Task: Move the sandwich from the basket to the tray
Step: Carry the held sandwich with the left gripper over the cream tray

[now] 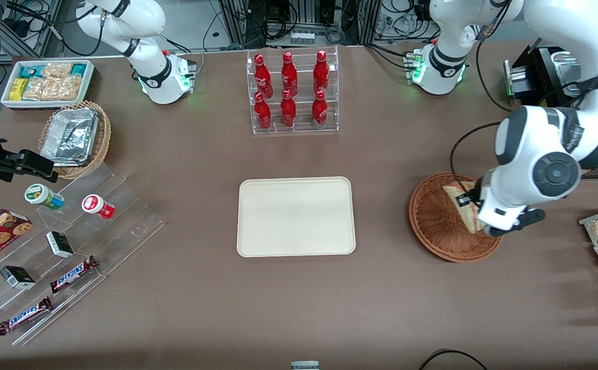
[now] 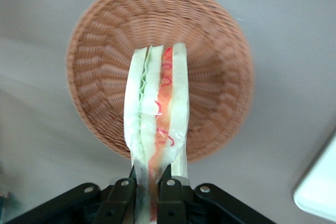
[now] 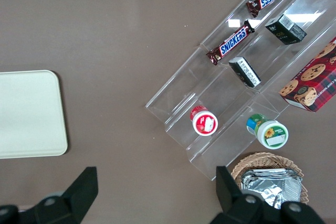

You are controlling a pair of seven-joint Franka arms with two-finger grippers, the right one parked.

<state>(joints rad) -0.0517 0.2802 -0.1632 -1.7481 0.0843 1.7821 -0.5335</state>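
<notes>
my tool (image 2: 149, 190) is clamped on the sandwich (image 2: 157, 114), holding it above the wicker basket (image 2: 220, 77). i grip only one narrow end, so i reckon it could sag or slip out before reaching the cream tray (image 1: 295, 216).

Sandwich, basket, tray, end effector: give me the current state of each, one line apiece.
sandwich: clamped on edge between the end effector's fingers, above the basket.
basket: nothing in it, sitting on the table under the sandwich.
tray: bare, nothing placed on it yet.
end effector: shut on the sandwich, over the basket.
</notes>
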